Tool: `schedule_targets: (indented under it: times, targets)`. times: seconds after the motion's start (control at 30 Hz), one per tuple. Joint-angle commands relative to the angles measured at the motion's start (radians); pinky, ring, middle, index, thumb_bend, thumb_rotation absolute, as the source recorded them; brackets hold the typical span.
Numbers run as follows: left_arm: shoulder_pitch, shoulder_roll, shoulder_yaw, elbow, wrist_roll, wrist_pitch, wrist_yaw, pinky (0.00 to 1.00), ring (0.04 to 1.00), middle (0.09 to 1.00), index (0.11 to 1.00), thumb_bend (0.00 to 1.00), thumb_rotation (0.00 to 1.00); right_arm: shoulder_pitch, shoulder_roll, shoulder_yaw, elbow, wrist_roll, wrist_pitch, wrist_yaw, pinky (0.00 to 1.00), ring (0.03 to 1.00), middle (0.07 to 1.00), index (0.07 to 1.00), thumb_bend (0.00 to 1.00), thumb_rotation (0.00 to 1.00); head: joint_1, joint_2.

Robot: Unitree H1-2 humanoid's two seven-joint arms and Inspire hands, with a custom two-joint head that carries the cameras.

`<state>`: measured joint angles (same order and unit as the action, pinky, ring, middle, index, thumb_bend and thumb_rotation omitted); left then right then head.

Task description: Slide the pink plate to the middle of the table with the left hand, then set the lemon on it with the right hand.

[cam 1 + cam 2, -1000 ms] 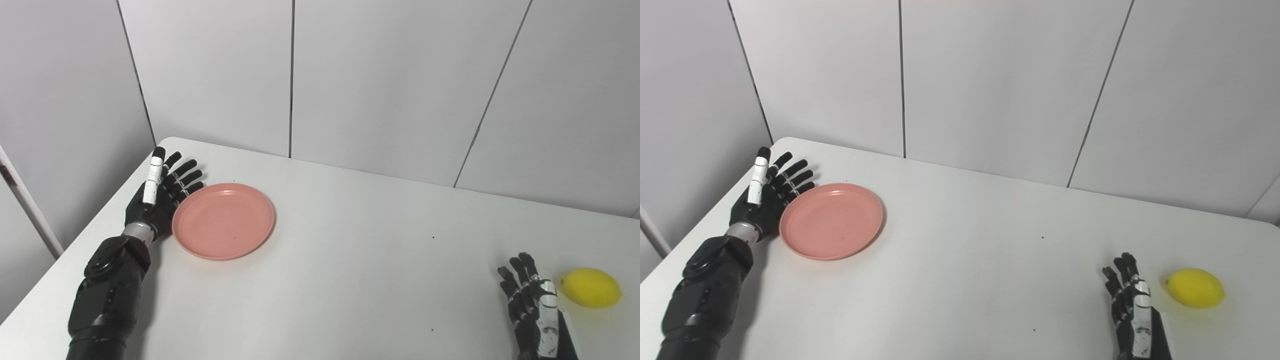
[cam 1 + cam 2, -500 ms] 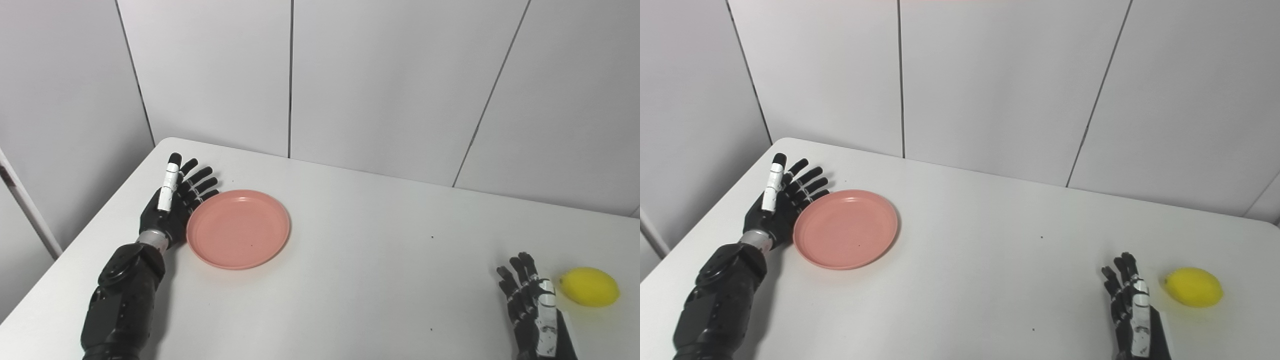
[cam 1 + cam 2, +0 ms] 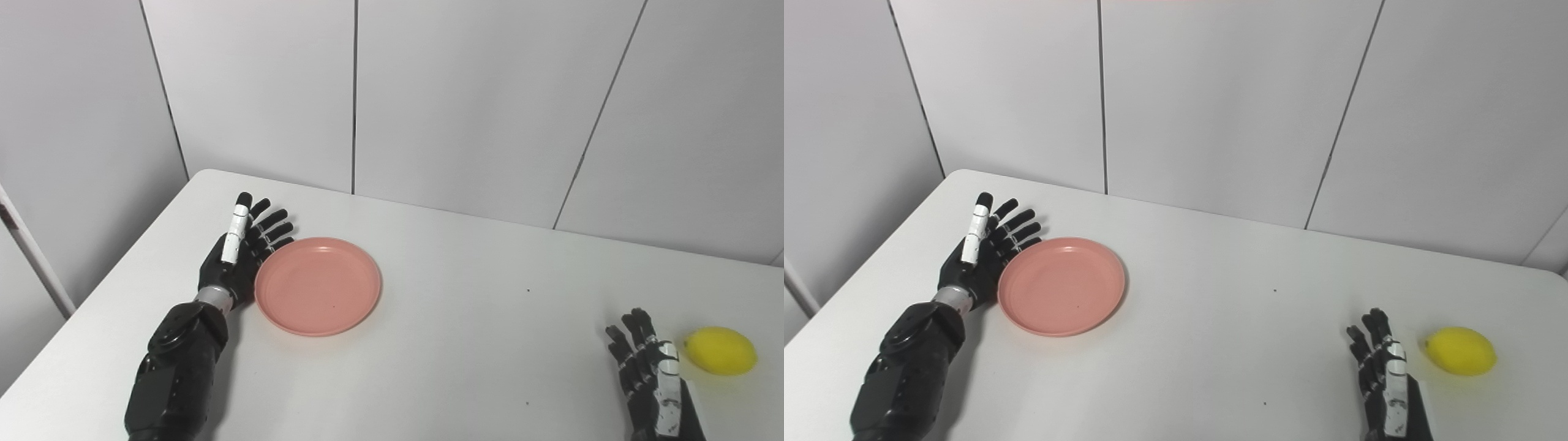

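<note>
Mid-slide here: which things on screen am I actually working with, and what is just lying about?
In the job:
pink plate, left hand flat against its left rim
lemon, on the table beside the open right hand

Lying about:
nothing else on the table; only grey wall panels behind

Black left robot hand [image 3: 236, 263] (white thumb panel), silver wrist ring.

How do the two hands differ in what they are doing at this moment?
The left hand rests edge-on against the pink plate's left rim; the right hand touches nothing, the lemon lying apart to its right. The left hand is far left on the table; the right is near the front edge. Both are open.
</note>
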<state>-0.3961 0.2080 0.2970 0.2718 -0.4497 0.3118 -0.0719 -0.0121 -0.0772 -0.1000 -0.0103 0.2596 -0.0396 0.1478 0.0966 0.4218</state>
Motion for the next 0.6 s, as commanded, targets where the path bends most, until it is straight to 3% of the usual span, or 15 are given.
schedule_targets:
  times: [0.0, 0.57]
  targets:
    - [0.001, -0.021, -0.01, 0.02, 0.023, -0.005, 0.021, 0.76, 0.779, 0.793, 0.865, 0.83, 0.76, 0.065, 0.033, 0.02, 0.061, 0.013, 0.001, 0.013, 0.98, 0.926, 0.962, 0.956, 0.65, 1.0, -0.001, 0.003]
    - [0.013, -0.1, 0.002, 0.048, 0.05, -0.103, 0.065, 0.8, 0.813, 0.83, 0.876, 0.82, 0.7, 0.064, 0.038, 0.021, 0.062, 0.007, -0.004, 0.004, 0.96, 0.914, 0.963, 0.954, 0.66, 1.0, -0.005, 0.008]
